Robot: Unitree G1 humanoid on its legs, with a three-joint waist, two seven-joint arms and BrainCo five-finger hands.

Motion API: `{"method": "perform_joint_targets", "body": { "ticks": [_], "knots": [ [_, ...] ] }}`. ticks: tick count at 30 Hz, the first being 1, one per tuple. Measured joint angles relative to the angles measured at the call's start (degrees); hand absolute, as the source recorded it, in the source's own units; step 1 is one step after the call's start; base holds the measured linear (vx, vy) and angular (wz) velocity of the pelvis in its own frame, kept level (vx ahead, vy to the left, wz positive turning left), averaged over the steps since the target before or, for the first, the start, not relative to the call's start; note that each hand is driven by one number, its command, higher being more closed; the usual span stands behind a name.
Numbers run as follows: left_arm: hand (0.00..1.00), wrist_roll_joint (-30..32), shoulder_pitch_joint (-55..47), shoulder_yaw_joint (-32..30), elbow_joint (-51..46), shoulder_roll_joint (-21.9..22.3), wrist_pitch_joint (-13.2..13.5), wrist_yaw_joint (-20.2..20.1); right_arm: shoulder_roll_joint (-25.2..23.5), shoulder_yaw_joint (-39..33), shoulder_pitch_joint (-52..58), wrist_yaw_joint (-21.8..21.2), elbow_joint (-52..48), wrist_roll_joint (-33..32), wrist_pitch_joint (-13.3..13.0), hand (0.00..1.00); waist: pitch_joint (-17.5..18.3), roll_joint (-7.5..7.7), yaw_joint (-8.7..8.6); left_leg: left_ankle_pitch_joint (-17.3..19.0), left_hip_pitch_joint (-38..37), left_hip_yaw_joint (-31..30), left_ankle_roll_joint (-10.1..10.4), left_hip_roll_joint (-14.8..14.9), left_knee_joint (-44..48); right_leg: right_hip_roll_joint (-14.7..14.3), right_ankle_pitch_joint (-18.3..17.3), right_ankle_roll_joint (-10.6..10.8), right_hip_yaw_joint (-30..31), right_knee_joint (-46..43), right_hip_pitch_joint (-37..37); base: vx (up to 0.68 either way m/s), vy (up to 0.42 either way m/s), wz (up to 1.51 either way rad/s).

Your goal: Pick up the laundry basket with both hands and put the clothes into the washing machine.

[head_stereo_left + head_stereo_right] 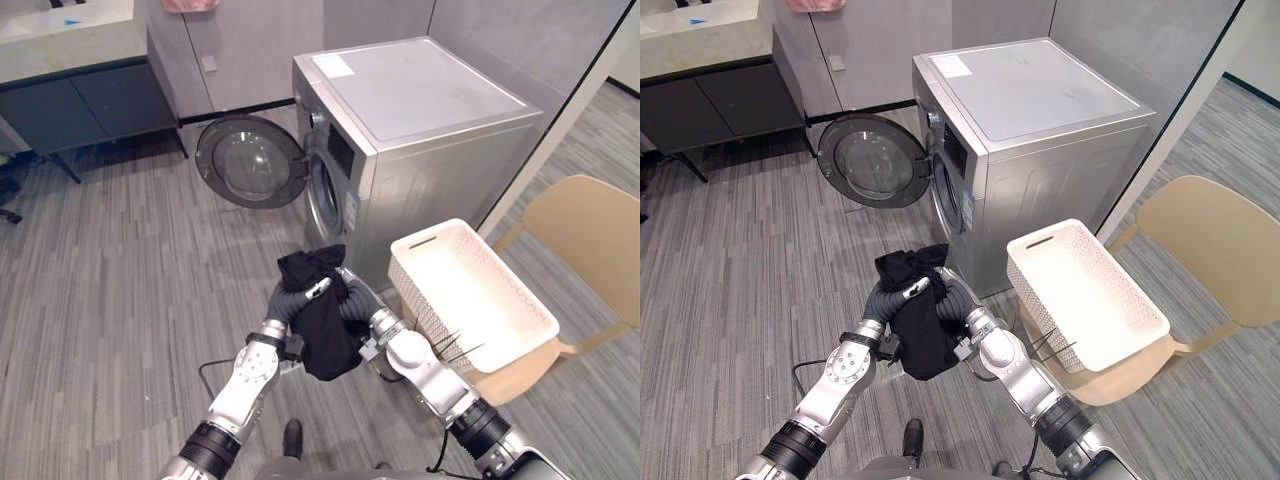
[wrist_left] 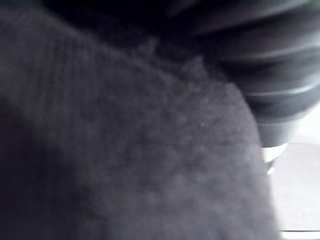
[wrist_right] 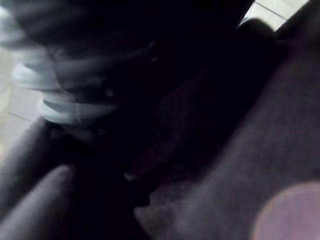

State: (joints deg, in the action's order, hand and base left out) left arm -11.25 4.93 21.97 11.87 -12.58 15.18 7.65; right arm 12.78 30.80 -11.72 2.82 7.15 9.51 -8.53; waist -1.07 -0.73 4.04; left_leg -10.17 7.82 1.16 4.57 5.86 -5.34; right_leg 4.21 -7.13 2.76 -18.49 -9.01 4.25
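1. At lower centre, the left hand [image 1: 285, 302] and right hand [image 1: 357, 298] meet on a black garment [image 1: 325, 335]. It is pressed between them and hangs below. The cloth buries both grips, so I cannot tell how far either hand is closed. Holding it from both sides probably keeps the loose cloth bunched for carrying.
2. Right of centre, the white laundry basket [image 1: 415, 295] rests on a beige chair [image 1: 590, 240], apart from the hands. The seat likely raises it within reach.
3. At upper centre, the washing machine [image 1: 430, 110] has its round door [image 1: 250, 162] swung wide to the left. This leaves the drum opening [image 1: 325, 195] exposed, and the garment is not yet inside.
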Motion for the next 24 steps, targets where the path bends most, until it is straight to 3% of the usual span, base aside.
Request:
{"method": "perform_joint_targets", "body": {
  "ticks": [3,7,13,15,16,18,21,22,23,24],
  "knots": [
    [1.0,0.05,-0.92,-0.46,-0.04,0.69,0.02,-0.34,-0.75,-4.16,4.39,-0.33,-2.26,0.91,-0.27,0.0,0.0,0.0,-0.03,0.01,-0.1,-0.03,0.01,-0.05,0.0,0.03,-0.59,-0.07,0.48,-0.99,0.31,0.01,-0.003,0.01],
    [1.0,0.07,-6.53,-7.72,1.2,2.98,-0.05,-1.04,-2.19,-15.09,12.25,0.89,-2.19,1.38,-1.36,0.0,-0.04,0.01,-0.26,0.03,0.2,0.1,0.01,-0.53,-0.01,0.97,-2.6,-0.02,1.2,-4.28,2.2,0.0,-0.001,0.0],
    [1.0,-0.42,-8.37,-15.33,7.7,2.79,-0.45,-0.82,-1.18,-26.61,16.53,3.7,5.77,1.88,-1.13,0.0,-0.92,0.78,-0.22,-0.56,5.02,-5.18,-0.23,-2.96,1.13,4.67,-7.4,0.3,-5.4,-11.15,5.68,-0.03,-0.012,0.58],
    [1.0,-0.42,-8.84,-15.87,9.09,2.84,-0.5,-0.69,-1.25,-26.81,16.51,3.69,9.14,1.86,-1.07,0.0,-1.22,1.28,-0.13,1.82,6.84,0.14,-3.6,-2.76,3.04,5.89,-7.88,0.72,-7.45,-11.17,5.67,0.03,0.007,0.65],
    [1.0,-0.42,-8.94,-15.94,10.0,3.06,-0.83,-0.64,-1.41,-26.63,16.29,3.61,11.83,1.83,-1.05,0.0,-1.75,1.18,-0.4,1.9,7.76,5.07,-3.89,-1.9,4.69,6.46,-7.79,1.05,-8.91,-10.96,5.05,0.08,0.003,0.55],
    [1.0,-0.42,-9.44,-16.58,11.32,3.24,-1.04,-0.67,-2.63,-26.19,14.71,3.31,17.68,2.18,-0.66,0.0,-2.52,1.65,0.03,0.94,7.81,5.88,-2.46,-2.21,5.81,6.89,-7.57,1.68,-9.11,-9.94,3.87,0.12,0.028,0.3],
    [1.0,-0.39,-11.8,-19.36,11.78,4.33,-1.29,-1.02,-4.74,-26.12,12.12,3.11,25.55,3.02,0.15,0.0,-3.61,2.31,0.17,4.56,7.97,5.86,-3.49,-4.13,8.42,8.22,-6.39,3.8,-10.39,-6.66,0.84,0.18,0.089,0.16],
    [1.0,-0.38,-12.92,-20.06,11.89,4.97,-1.3,-1.08,-5.19,-26.3,11.9,3.04,28.66,3.61,0.28,0.0,-4.01,2.9,0.01,8.76,8.36,6.03,-4.78,-5.49,11.97,10.82,-7.33,5.37,-10.52,-10.42,0.72,0.17,0.153,0.18],
    [1.0,-0.38,-13.1,-20.12,12.45,5.32,-1.3,-1.11,-5.15,-26.43,11.93,2.98,29.76,3.74,0.36,0.0,-4.3,2.82,-0.13,10.28,8.48,5.74,-5.03,-6.16,13.71,12.05,-7.57,5.66,-10.28,-13.96,1.05,0.2,0.208,0.41],
    [1.0,-0.34,-13.23,-20.0,13.64,5.88,-1.73,-1.21,-4.9,-26.6,13.05,2.47,31.3,4.41,1.03,0.0,-4.74,2.51,-0.25,12.67,7.99,4.08,-5.88,-7.17,16.53,15.11,-6.79,4.32,-8.0,-24.12,3.46,0.27,0.181,0.63]
  ]
}}
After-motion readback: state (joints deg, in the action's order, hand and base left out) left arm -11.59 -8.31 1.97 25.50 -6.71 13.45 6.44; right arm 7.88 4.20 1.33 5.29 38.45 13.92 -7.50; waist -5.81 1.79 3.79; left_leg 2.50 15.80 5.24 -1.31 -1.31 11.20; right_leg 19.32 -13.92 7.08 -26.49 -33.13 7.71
